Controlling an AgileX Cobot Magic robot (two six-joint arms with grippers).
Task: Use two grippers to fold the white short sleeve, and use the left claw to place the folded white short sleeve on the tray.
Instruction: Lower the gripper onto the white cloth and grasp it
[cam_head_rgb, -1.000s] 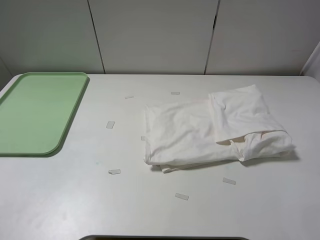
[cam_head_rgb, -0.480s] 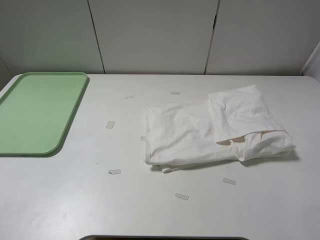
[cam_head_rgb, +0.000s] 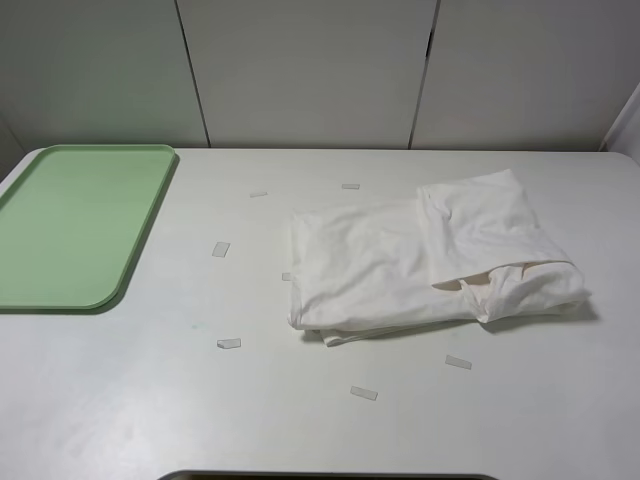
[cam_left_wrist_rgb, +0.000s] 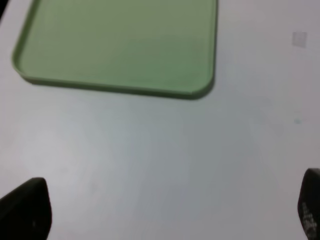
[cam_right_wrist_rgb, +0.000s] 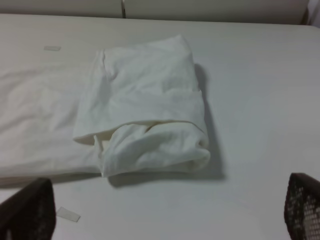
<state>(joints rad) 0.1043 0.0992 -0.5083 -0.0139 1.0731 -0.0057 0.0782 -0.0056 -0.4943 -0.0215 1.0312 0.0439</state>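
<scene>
The white short sleeve (cam_head_rgb: 420, 265) lies partly folded on the table, right of centre, with one sleeve end doubled over on its right side; the right wrist view shows that folded end (cam_right_wrist_rgb: 145, 110) close up. The pale-green tray (cam_head_rgb: 70, 225) rests at the far left with nothing on it, and its near rim (cam_left_wrist_rgb: 120, 89) shows in the left wrist view. My left gripper (cam_left_wrist_rgb: 170, 210) hangs open over bare table short of the tray. My right gripper (cam_right_wrist_rgb: 165, 210) hangs open, short of the shirt's folded end. Neither arm shows in the exterior high view.
Several small clear tape pieces (cam_head_rgb: 229, 343) lie scattered on the white table (cam_head_rgb: 150, 400) around the shirt. A panelled wall (cam_head_rgb: 300, 70) runs along the back edge. A dark edge (cam_head_rgb: 330, 476) shows at the table's front.
</scene>
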